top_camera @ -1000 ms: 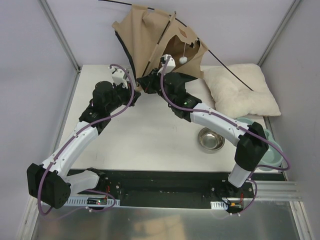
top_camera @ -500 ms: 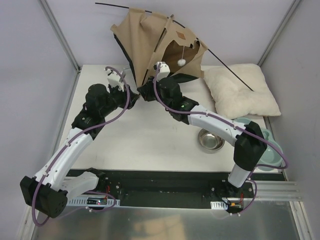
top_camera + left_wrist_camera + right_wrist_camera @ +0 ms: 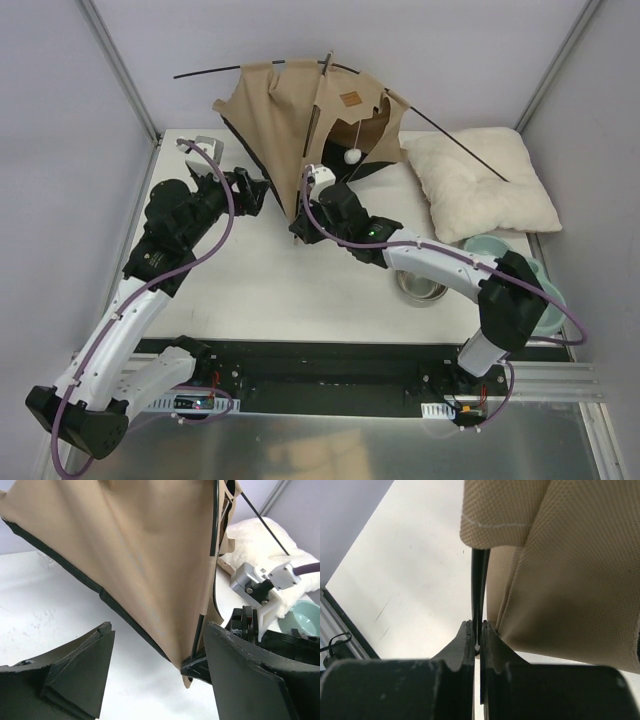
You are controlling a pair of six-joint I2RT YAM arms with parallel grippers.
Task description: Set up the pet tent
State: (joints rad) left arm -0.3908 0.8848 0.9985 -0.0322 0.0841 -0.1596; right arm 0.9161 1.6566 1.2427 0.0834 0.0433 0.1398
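Steel bowl (image 3: pixel 422 291) half hidden under right arm (image 3: pixel 440 262) – tent (image 3: pixel 150 555) top cut off, left wrist view

A tan fabric pet tent (image 3: pixel 285 120) on thin black poles stands at the middle of the bench's far edge. The right gripper (image 3: pixel 298 226) meets its nearest corner, and the left gripper (image 3: pixel 255 192) sits just beside its left side. A fluffy off-white pillow (image 3: pixel 480 185) fills the far right corner. A round steel bowl (image 3: pixel 418 288) and a pale green bowl (image 3: pixel 520 265) lie by the right edge.
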